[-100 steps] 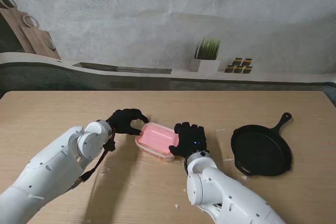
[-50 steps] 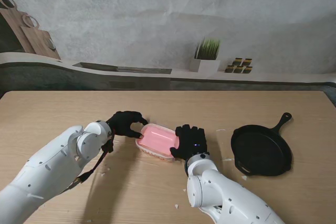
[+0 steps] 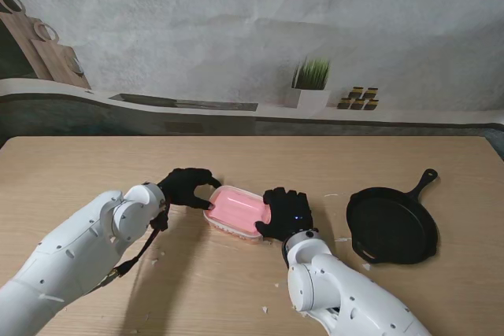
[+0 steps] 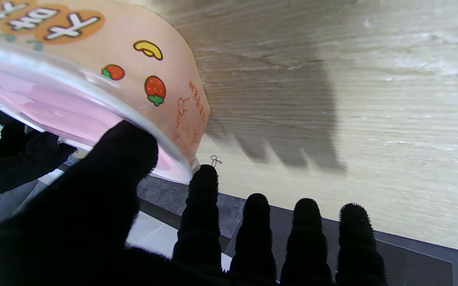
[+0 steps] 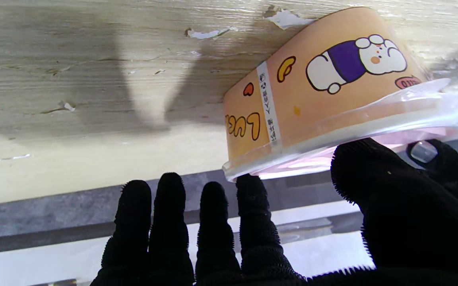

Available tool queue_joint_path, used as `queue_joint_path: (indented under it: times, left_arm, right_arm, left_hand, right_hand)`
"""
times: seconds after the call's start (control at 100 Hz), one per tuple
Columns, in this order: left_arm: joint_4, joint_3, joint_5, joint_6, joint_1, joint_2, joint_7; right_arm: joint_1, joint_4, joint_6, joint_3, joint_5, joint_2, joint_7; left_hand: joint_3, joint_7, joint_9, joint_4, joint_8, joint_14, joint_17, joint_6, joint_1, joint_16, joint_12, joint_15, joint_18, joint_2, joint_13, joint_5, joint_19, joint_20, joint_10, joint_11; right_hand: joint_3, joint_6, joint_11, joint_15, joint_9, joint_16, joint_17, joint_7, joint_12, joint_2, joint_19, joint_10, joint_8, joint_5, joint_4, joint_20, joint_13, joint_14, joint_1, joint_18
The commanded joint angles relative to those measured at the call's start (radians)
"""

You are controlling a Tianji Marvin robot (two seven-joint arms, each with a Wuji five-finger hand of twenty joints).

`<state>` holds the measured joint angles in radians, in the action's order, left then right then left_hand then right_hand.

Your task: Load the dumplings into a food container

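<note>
Container (image 3: pixel 235 210) shifted slightly nearer since a second ago. Left hand (image 3: pixel 186 186) and right hand (image 3: pixel 285 212) pressing lid (image 4: pixel 46 107) edges, fingers spread. Risk: uneven pressure tilting container.

Left hand (image 3: pixel 187 186) and right hand (image 3: pixel 286 212), fingers spread, thumbs pressing inward.

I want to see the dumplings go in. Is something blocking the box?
Yes, its clear lid. The lid is on the food container, covering the opening. The left hand and right hand press on its opposite ends. No dumplings show in any view, and the black pan to the right looks empty.
</note>
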<state>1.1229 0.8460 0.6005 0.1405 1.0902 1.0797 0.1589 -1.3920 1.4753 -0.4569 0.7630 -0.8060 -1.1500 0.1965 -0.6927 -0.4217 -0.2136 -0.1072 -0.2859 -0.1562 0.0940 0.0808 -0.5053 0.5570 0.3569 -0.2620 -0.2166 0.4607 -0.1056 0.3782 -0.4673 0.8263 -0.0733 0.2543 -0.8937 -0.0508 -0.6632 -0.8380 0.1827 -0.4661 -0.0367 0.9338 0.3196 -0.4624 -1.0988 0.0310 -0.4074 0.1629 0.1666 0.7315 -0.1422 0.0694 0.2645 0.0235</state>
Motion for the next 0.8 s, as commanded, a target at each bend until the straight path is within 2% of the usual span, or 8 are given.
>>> queue_joint_path:
  times: [0.0,0.13,0.18,0.34,0.48,0.71,0.74,0.79]
  left_arm:
    - [0.003,-0.004,-0.001,-0.008,0.019,-0.002,0.034]
    - [0.014,0.014,-0.025,-0.021,0.031,0.002,0.032]
    - [0.019,0.022,-0.034,-0.023,0.037,0.005,0.027]
    - [0.047,0.055,-0.059,-0.025,0.060,0.011,0.012]
    - [0.076,0.090,-0.052,-0.011,0.081,0.012,-0.009]
    - [0.141,0.168,-0.035,0.030,0.139,0.010,-0.038]
    - [0.158,0.184,-0.036,0.036,0.156,0.009,-0.038]
    - [0.193,0.215,-0.056,0.046,0.194,0.009,-0.036]
  right_arm:
    - [-0.026,-0.005,0.021,0.006,-0.005,0.003,-0.014]
    - [-0.038,0.017,0.080,0.047,-0.003,0.006,-0.004]
    - [-0.043,0.024,0.091,0.059,0.001,0.005,-0.001]
    - [-0.047,0.023,0.142,0.088,0.013,0.005,0.012]
    - [-0.049,0.026,0.168,0.101,0.019,0.006,0.014]
    - [-0.100,0.087,0.178,0.141,-0.016,0.020,-0.006]
    - [-0.112,0.101,0.182,0.151,-0.020,0.022,-0.012]
    - [-0.138,0.130,0.199,0.177,-0.008,0.023,-0.021]
  left_hand:
    - [0.046,0.005,0.024,-0.016,0.003,0.024,0.010,0.004,-0.030,-0.017,-0.004,0.015,0.002,0.008,0.036,-0.014,0.030,0.025,0.032,-0.018]
    - [0.074,0.006,0.023,-0.009,0.004,0.024,0.013,0.001,-0.020,-0.018,-0.003,0.017,0.000,-0.058,0.036,-0.008,0.036,0.027,0.030,-0.017]
    - [0.115,0.009,0.023,-0.002,0.007,0.025,0.013,0.000,-0.029,-0.018,-0.002,0.018,-0.001,-0.091,0.036,-0.010,0.039,0.034,0.029,-0.014]
    - [0.128,0.019,0.021,0.001,0.012,0.024,0.012,0.005,-0.040,-0.018,-0.002,0.017,-0.002,-0.107,0.035,-0.006,0.035,0.042,0.027,-0.012]
    - [0.131,0.019,0.019,0.004,0.012,0.025,0.008,0.013,-0.048,-0.014,0.000,0.009,-0.003,-0.118,0.032,-0.009,0.024,0.052,0.026,-0.004]
    - [0.145,0.036,0.023,0.003,0.019,0.024,0.007,0.023,-0.038,-0.016,-0.006,0.008,-0.003,-0.124,0.034,-0.052,0.015,0.054,0.024,-0.010]
    - [0.176,0.046,0.024,0.003,0.026,0.030,0.006,0.016,-0.038,-0.025,-0.013,0.019,0.004,-0.150,0.035,-0.064,0.012,0.049,0.022,-0.020]
    - [0.276,0.081,0.028,0.017,0.048,0.042,0.001,-0.013,-0.062,-0.071,-0.043,0.069,0.009,-0.195,0.039,-0.109,0.045,-0.005,0.024,-0.053]
  right_hand:
    - [0.058,0.021,0.006,-0.004,-0.006,-0.009,-0.018,0.011,-0.005,-0.015,0.019,-0.024,0.012,-0.032,-0.013,0.000,0.048,-0.031,-0.015,0.023]
    - [0.101,0.029,0.014,0.002,-0.004,-0.006,-0.018,0.010,-0.008,0.010,0.026,-0.027,0.021,-0.051,-0.012,-0.002,0.047,-0.035,-0.028,0.026]
    - [0.111,0.030,0.015,0.004,-0.004,-0.006,-0.018,0.009,-0.008,0.016,0.028,-0.028,0.023,-0.056,-0.011,-0.003,0.047,-0.037,-0.033,0.028]
    - [0.143,0.064,0.016,0.014,-0.004,-0.001,-0.019,0.000,-0.008,0.025,0.039,-0.034,0.032,-0.077,-0.011,-0.006,0.045,-0.045,-0.033,0.028]
    - [0.188,0.104,0.025,0.025,-0.004,0.003,-0.020,-0.063,-0.011,0.031,0.052,-0.034,0.067,-0.079,-0.017,-0.005,0.043,-0.047,-0.030,0.028]
    - [0.222,0.078,0.054,0.050,-0.005,0.014,-0.023,-0.102,-0.023,0.030,0.078,-0.025,0.083,-0.079,-0.028,-0.006,0.042,-0.044,-0.023,0.025]
    - [0.225,0.078,0.063,0.063,-0.004,0.020,-0.023,-0.107,-0.026,0.035,0.084,-0.025,0.084,-0.080,-0.030,-0.006,0.041,-0.045,-0.027,0.024]
    - [0.219,0.109,0.082,0.121,-0.002,0.048,-0.028,-0.123,-0.033,0.037,0.121,-0.030,0.088,-0.079,-0.033,-0.013,0.035,-0.052,-0.026,0.018]
